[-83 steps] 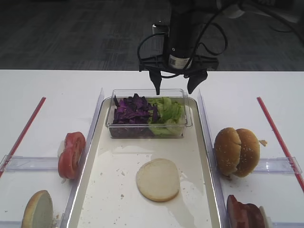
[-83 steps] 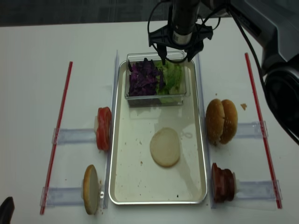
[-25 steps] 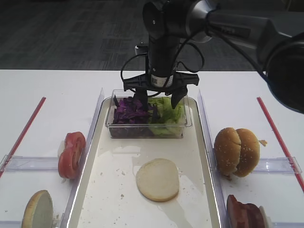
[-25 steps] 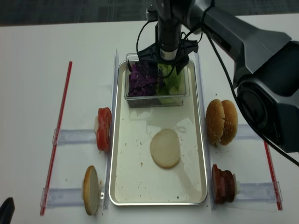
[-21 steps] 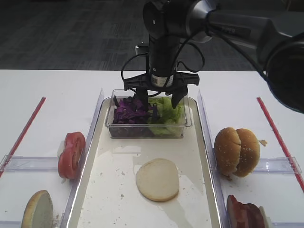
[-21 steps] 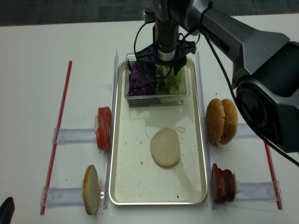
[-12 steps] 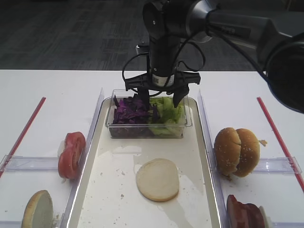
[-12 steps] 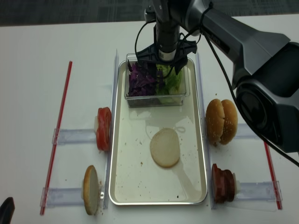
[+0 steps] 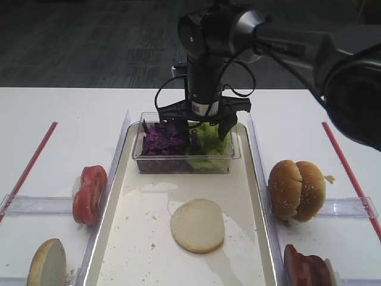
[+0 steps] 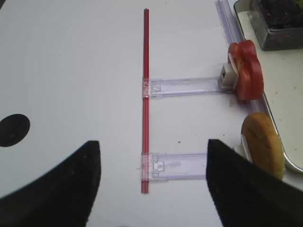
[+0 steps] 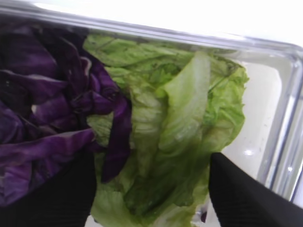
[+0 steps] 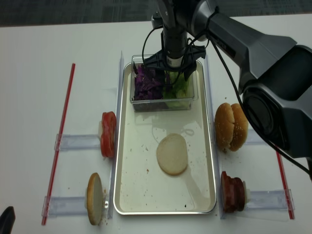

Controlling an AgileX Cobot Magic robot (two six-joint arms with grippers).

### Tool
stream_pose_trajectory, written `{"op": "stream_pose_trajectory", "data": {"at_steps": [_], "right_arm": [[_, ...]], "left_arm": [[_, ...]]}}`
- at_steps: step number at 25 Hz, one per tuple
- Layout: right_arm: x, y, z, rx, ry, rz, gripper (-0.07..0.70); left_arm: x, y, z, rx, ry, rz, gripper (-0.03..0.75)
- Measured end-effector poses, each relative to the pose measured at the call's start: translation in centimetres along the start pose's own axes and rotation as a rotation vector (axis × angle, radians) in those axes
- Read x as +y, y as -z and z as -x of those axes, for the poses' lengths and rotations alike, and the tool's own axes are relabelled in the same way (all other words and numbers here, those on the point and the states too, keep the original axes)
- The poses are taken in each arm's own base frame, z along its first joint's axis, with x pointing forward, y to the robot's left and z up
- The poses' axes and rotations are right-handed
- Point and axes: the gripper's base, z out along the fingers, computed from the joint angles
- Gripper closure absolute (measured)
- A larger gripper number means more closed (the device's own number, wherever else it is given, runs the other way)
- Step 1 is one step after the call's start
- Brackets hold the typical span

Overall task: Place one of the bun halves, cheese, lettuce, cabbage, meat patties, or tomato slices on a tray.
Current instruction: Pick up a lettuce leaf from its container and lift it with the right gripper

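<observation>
On the far L of the counter (image 9: 65, 113), a red strip (image 9: 31, 164) is seen. Just R of it, tomato slices (image 9: 89, 193) are stood on edge in a clear holder, beside the tray's L rim. A bun half (image 9: 47, 264) is stood on edge nearer the front.

The L gripper (image 10: 151, 189) is seen in the L wrist view, its fingers (image 10: 52, 187) spread wide apart with nothing between them, hovering over bare counter w/ the tomato and bun to its R.

The tray (image 9: 137, 238) is laid lengthwise in the middle. One bun half (image 9: 198, 225) is laid cut face up on it, toward the front. At the far end a clear box (image 9: 186, 164) is set on the tray, w/ cabbage (image 9: 164, 138) in its L part and lettuce (image 9: 209, 142) in its R part, touching at the middle.

The R gripper (image 9: 203, 126) is lowered into the box from above. Its fingers (image 11: 241, 198) are held wide apart, straddling the lettuce; approx. contact w/ the leaves is likely, but whether the leaf is actually pinched can't be told.

R of the tray, two more bun halves (image 9: 296, 189) are stood together on edge. Meat patties (image 9: 306, 268) are held at front R. Another red strip (image 9: 348, 173) is laid at far R.
</observation>
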Motion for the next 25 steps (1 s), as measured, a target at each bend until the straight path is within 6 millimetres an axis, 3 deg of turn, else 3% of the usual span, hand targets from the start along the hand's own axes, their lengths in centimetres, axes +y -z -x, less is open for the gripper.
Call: {"op": "stream_pose_trajectory", "data": {"at_steps": [12,25], "right_arm": [[-0.63,-0.64,0.28,-0.001,-0.002,-0.026,0.109],[-0.87,-0.65,0.38,0.0,0.002,-0.022,0.179]], "left_arm": [[0.0,0.0,0.0,0.0,0.0,0.0,0.277],[0.0,0.0,0.0,0.0,0.0,0.0,0.277]]}}
